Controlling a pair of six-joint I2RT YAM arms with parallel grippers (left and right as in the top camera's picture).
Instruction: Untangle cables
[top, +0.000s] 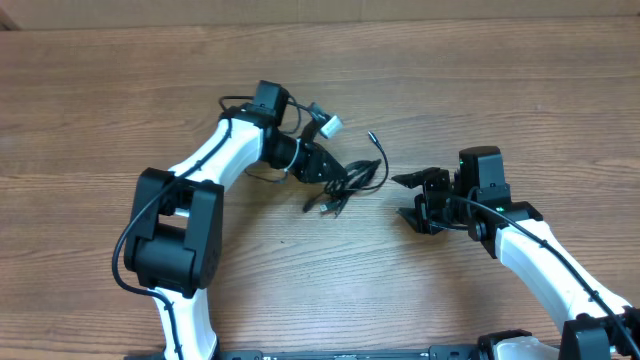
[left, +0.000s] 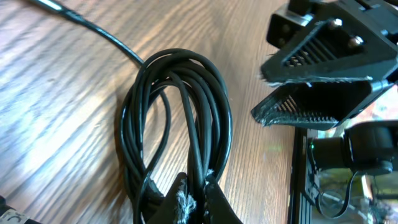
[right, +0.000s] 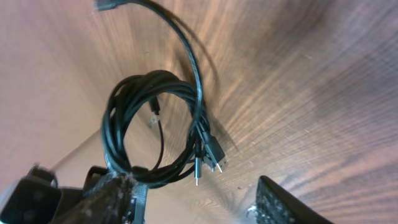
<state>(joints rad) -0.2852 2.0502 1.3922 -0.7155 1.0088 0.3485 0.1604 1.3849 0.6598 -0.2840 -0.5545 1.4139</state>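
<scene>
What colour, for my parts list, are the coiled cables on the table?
Black all over; the cables show best in the left wrist view.

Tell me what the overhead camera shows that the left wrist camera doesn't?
Only the overhead view shows the left arm and right arm whole, and a loose cable end sticking out of the bundle. Only the left wrist view shows the left pincer pinched shut on the cables, and the ribbed inner faces of the right pincer, its jaws apart. Both show the coiled cables, the right pincer and the wooden table.
</scene>
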